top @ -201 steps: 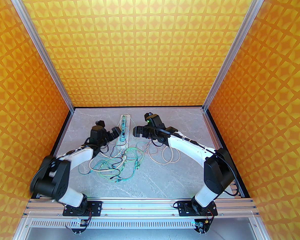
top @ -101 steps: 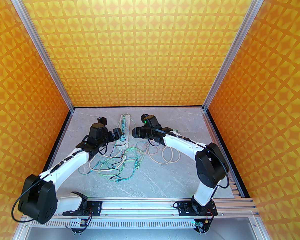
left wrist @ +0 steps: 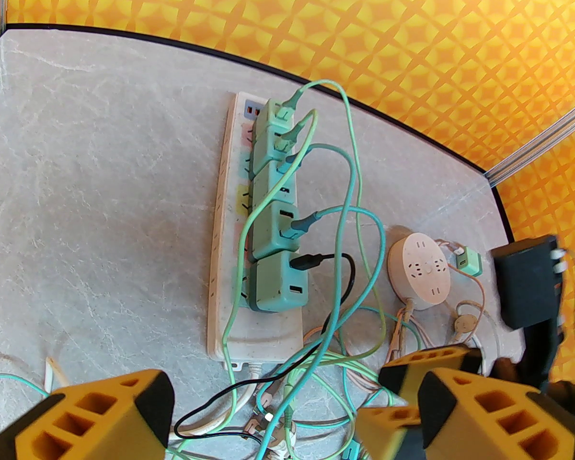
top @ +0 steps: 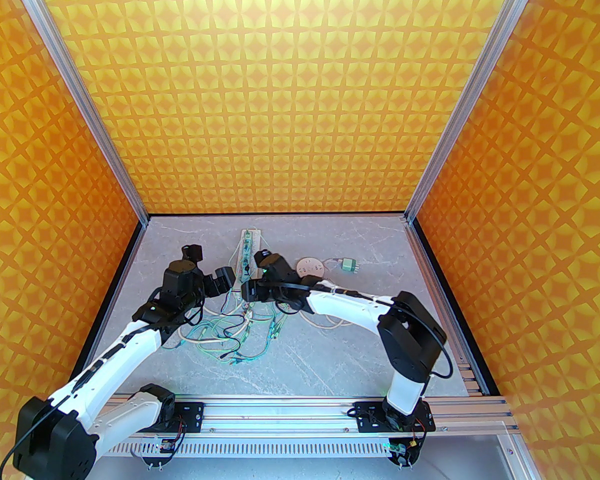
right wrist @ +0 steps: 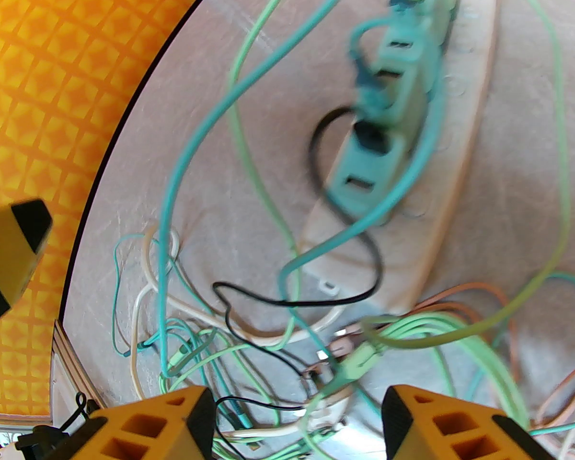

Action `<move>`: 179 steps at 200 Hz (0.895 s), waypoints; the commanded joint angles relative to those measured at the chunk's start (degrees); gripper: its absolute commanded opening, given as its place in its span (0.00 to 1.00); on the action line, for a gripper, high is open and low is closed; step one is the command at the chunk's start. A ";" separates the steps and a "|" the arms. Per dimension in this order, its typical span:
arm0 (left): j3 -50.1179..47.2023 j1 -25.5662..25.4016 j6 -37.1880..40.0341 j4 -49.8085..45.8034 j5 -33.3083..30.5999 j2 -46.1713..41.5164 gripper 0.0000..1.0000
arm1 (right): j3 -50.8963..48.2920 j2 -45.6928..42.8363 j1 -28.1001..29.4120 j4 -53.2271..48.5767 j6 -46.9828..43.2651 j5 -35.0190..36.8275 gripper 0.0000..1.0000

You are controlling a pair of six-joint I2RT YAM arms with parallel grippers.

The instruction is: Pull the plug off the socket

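A beige power strip [left wrist: 220,266] [top: 254,248] lies lengthwise at the table's middle, with several green plug adapters [left wrist: 273,228] in a row on it. The nearest adapter [left wrist: 274,283] [right wrist: 369,170] carries a black cable [left wrist: 345,276]. My left gripper [left wrist: 278,415] [top: 223,280] hangs open just left of the strip's near end, with nothing between its yellow fingers [left wrist: 100,415]. My right gripper [right wrist: 297,424] [top: 249,290] is open over the cable tangle at the strip's near end, its view blurred. One left finger [right wrist: 9,252] shows at that view's left edge.
A tangle of green, white and orange cables [top: 230,328] spreads over the table in front of the strip. To the strip's right lie a round beige socket [top: 311,268] [left wrist: 419,273] and a loose green adapter [top: 349,265] [left wrist: 468,261]. Orange patterned walls [top: 300,93] enclose the table.
The right gripper has swung left and nearer, to the strip's near end, uncovering the round socket and the loose adapter. The left arm has drawn back and its gripper has shifted slightly left.
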 commanded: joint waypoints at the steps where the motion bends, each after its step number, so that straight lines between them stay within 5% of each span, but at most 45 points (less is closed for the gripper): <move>1: -2.22 -0.15 0.83 -0.83 -0.94 -1.10 0.89 | 3.98 4.18 -0.18 -4.13 0.87 5.86 0.65; 49: -3.44 -0.12 2.65 -1.02 -1.18 -1.07 0.89 | 5.22 6.76 -1.19 -9.80 0.49 16.09 0.63; 129: -3.79 0.22 4.78 4.25 -1.81 8.83 0.86 | 1.33 3.36 -5.79 -11.19 -3.38 18.81 0.60; 179: -2.76 8.63 5.03 9.04 -1.61 14.00 0.76 | -2.12 -0.41 -6.51 -7.48 -5.70 16.01 0.59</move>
